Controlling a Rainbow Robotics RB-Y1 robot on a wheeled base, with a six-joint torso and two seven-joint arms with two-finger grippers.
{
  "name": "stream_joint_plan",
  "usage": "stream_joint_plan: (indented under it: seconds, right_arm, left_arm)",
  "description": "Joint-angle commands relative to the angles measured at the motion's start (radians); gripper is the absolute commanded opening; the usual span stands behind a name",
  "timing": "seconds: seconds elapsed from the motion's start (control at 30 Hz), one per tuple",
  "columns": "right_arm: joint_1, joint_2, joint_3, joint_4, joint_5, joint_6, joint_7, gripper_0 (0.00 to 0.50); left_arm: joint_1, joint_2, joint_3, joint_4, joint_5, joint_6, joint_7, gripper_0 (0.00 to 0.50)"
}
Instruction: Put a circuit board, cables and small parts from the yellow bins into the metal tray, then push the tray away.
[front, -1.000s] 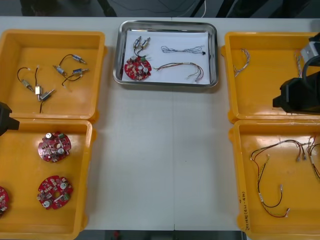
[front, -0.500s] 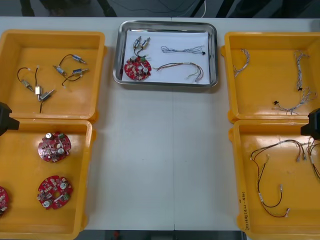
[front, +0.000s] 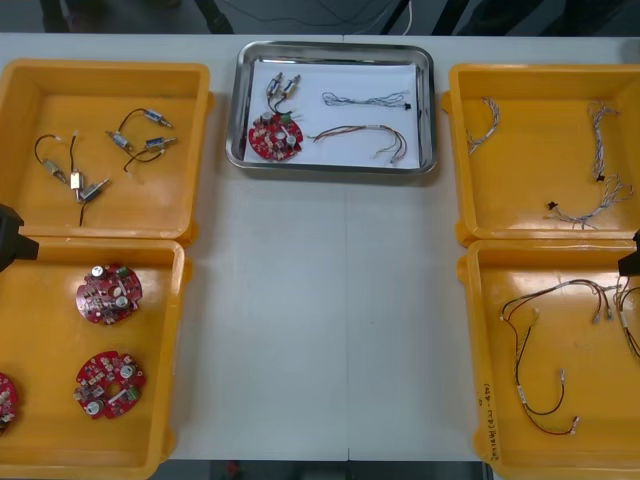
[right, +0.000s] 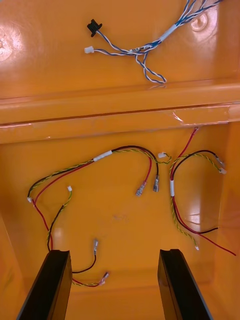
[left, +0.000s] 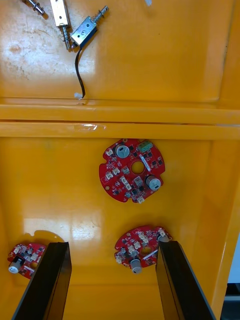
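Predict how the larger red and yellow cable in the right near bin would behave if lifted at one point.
The cable is probably floppy: it lies in loose curves, so its ends would likely droop. Likely light, being so thin. Its terminals might snag the neighbouring cable, lying close beside it.

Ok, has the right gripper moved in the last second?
Yes. The right gripper has pulled back from over the far right yellow bin toward the view's right edge; it now hangs open over the near right bin's cables.
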Motion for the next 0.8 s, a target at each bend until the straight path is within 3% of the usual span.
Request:
stream_joint_plan:
  seconds: [0.03,0.8]
  right_arm:
    - [0.008,-0.041,-0.033,-0.005,-0.015,0.003,0.012,0.500]
    - [0.008,-0.041,-0.031,-0.005,-0.012,0.003,0.009,0.500]
  left_arm:
    - [0.014,0.047,0.023,-0.024,0.007,0.007,-0.020,0.500]
    - [0.014,0.047,0.023,-0.024,0.007,0.007,-0.020,0.500]
